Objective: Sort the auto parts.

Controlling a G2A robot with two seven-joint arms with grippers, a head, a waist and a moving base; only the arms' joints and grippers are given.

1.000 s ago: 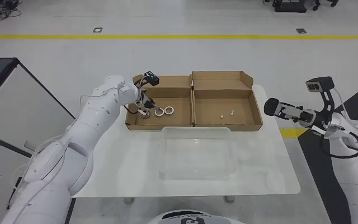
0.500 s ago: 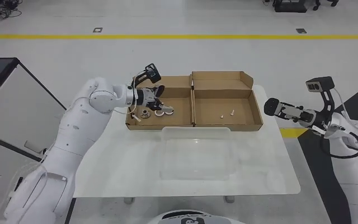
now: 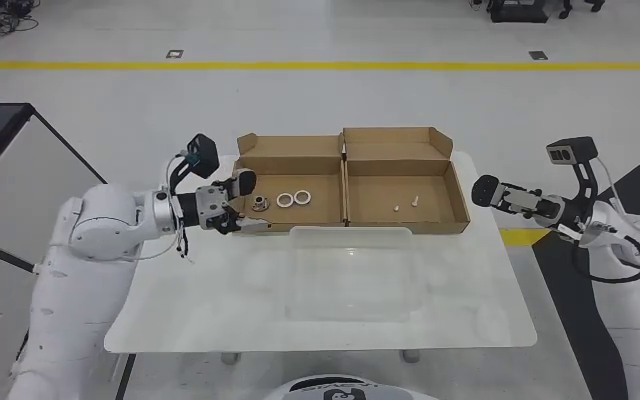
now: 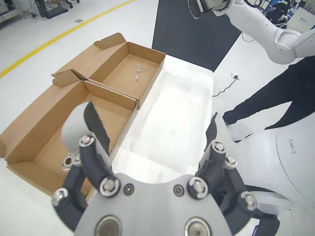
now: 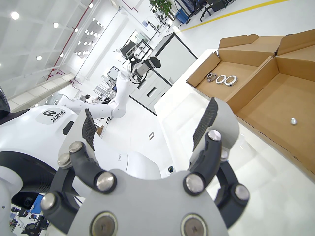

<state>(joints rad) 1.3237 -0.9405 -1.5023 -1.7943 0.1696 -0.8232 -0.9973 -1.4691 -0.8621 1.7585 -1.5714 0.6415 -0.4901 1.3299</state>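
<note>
My left hand (image 3: 240, 203), released and empty, beside the cardboard box (image 3: 300, 165); right hand (image 5: 149, 105) likewise, near the worktop's (image 3: 200, 290) far edge.

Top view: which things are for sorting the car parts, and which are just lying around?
For the job: two white rings, metal flanged bushing, two bolts, left cardboard box, right cardboard box, clear plastic bin, left end effector.

Just lying about: yellow floor line, black floor mat.
</note>
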